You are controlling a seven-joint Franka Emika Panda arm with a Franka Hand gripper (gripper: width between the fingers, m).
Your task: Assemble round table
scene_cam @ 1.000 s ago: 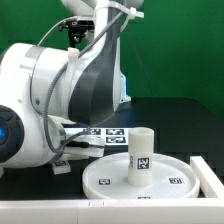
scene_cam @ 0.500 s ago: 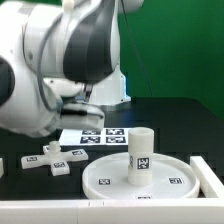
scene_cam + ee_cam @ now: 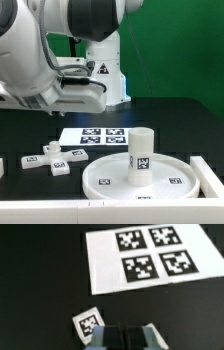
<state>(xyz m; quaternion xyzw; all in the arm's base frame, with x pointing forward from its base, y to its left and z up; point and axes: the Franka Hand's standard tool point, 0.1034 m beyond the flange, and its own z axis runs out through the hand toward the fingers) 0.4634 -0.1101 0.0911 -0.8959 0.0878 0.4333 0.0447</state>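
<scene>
Leg (image 3: 141,154) is stood on the round disc (image 3: 166,171) — 1 part, the cross-shaped foot (image 3: 50,160), is left loose; gripper (image 3: 128,332) fingers are shut on nothing.

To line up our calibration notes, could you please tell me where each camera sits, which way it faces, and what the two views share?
Exterior view: off the arm, low beside the table, facing across it at the round disc with the leg standing on it, the foot and the marker board; the arm fills the exterior view's left.
Wrist view: on the wrist, facing down at the table; of the arm, only the end effector shows.
Shared: the marker board.
</scene>
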